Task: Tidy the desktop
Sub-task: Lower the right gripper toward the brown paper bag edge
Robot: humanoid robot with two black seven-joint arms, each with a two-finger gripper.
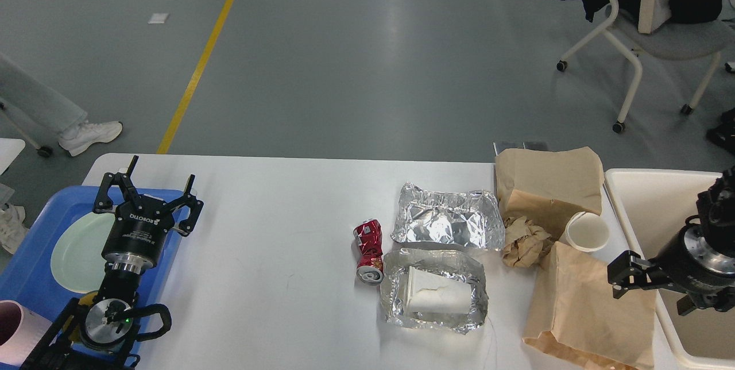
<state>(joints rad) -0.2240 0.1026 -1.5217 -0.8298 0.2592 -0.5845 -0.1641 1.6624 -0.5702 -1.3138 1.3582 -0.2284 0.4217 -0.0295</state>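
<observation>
Pincer on your left arm, the left gripper (148, 189), has its two black fingers spread wide and grips nothing; it hangs over the far right corner of a blue tray (26, 266) that holds a pale green plate (77, 249). A pink cup (12, 335) shows at the bottom left corner. The desktop (275, 243), a wide white matte tabletop with rounded corners, fills the lower half of your view. Moving right across it, you find a crushed red can (368, 250) lying on its side, then two crumpled foil trays, the far foil tray (445, 223) and the near foil tray (396, 289) with a white wrapper (433, 296) in it. Beyond them lie brown paper bags (591, 295), a wad of brown paper (523, 242) and a white paper cup (587, 232). At the right edge, the right gripper (646, 281) hovers over the rim of a cream bin (637, 186), but you cannot tell how far its fingers are parted. Behind the table stretches a grey floor (367, 60) with a yellow line (201, 62), and a white-framed chair (631, 31) stands far right.
</observation>
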